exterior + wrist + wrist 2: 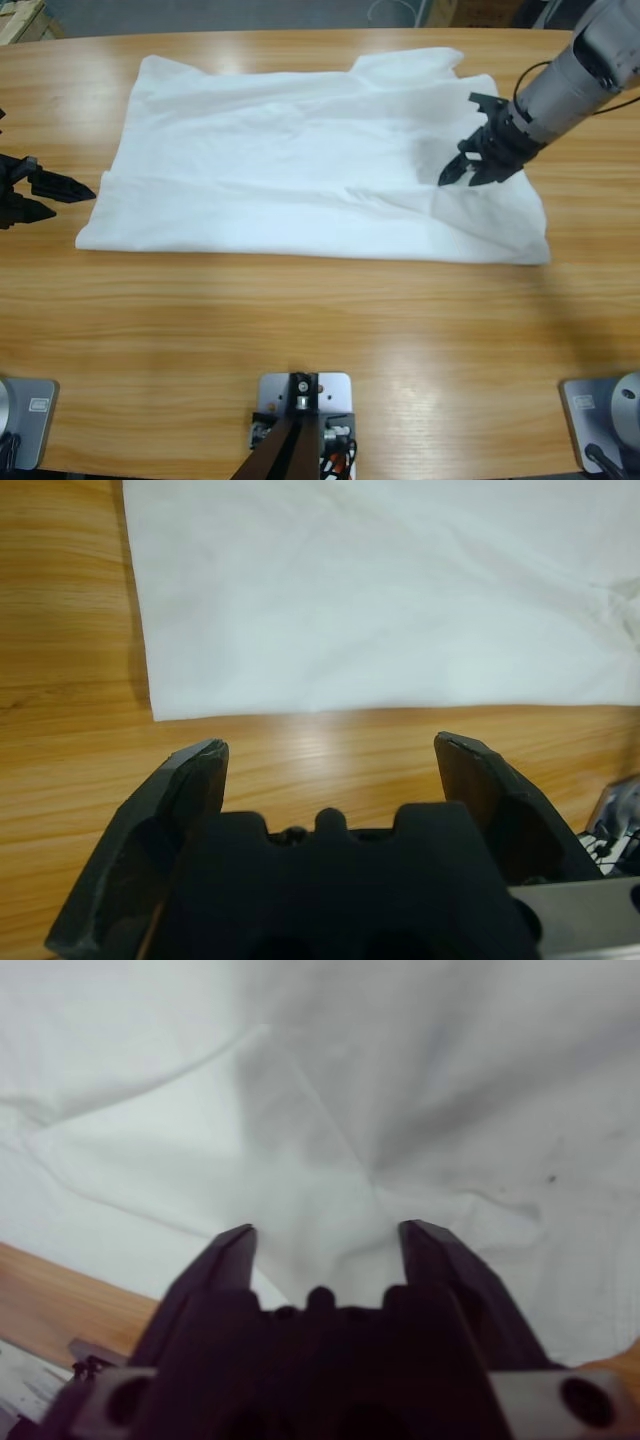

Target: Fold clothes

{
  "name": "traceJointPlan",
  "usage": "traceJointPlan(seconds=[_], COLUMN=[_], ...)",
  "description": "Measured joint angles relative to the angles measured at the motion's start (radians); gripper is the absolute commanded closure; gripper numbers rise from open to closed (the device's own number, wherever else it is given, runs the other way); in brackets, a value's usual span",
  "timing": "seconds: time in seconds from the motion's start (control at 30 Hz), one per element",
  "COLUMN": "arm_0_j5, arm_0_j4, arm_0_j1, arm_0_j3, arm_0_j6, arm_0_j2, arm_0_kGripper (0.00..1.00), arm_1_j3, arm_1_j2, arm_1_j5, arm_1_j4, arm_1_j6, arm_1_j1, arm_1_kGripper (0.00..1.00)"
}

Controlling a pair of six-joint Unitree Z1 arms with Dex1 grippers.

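Observation:
A white T-shirt (300, 160) lies spread flat across the far half of the wooden table, with shallow creases and a sleeve at its far right. My left gripper (68, 198) rests open at the table's left edge, just short of the shirt's near left corner. In the left wrist view that gripper (330, 750) faces the shirt (380, 590) over bare wood, holding nothing. My right gripper (455, 178) hovers open over the shirt's right part. In the right wrist view its gripper (328, 1232) points down at rumpled white shirt fabric (330, 1100), with nothing gripped.
Bare wooden table (320, 320) stretches in front of the shirt to the near edge. A strip of wood (50, 1300) shows beside the shirt's hem in the right wrist view. Room clutter sits beyond the table's far edge.

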Motion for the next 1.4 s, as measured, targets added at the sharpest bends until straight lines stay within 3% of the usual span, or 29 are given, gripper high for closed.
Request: traceJointPlan(seconds=[0.3,0.4,0.43,0.47,1.1,1.4], arm_0_j5=[0.0,0.0,0.0,0.0,0.0,0.0], arm_0_j4=[0.0,0.0,0.0,0.0,0.0,0.0], arm_0_j1=[0.0,0.0,0.0,0.0,0.0,0.0], arm_0_j3=[0.0,0.0,0.0,0.0,0.0,0.0], arm_0_j6=[0.0,0.0,0.0,0.0,0.0,0.0], arm_0_j2=[0.0,0.0,0.0,0.0,0.0,0.0], arm_0_kGripper=[0.196,0.196,0.194,0.197,0.193,0.194], arm_1_j3=[0.055,0.074,0.076,0.078,0.078,-0.078], arm_1_j2=[-0.001,-0.001,-0.001,-0.001,-0.007,-0.026], arm_1_j5=[0.0,0.0,0.0,0.0,0.0,-0.034], arm_1_j4=[-0.034,-0.044,-0.046,-0.047,-0.036,0.126], arm_1_j6=[0.015,0.016,0.016,0.016,0.01,-0.041], arm_1_j1=[0.019,0.02,0.02,0.02,0.02,0.02], arm_1_kGripper=[0.174,0.647,0.874,1.0,1.0,1.0])
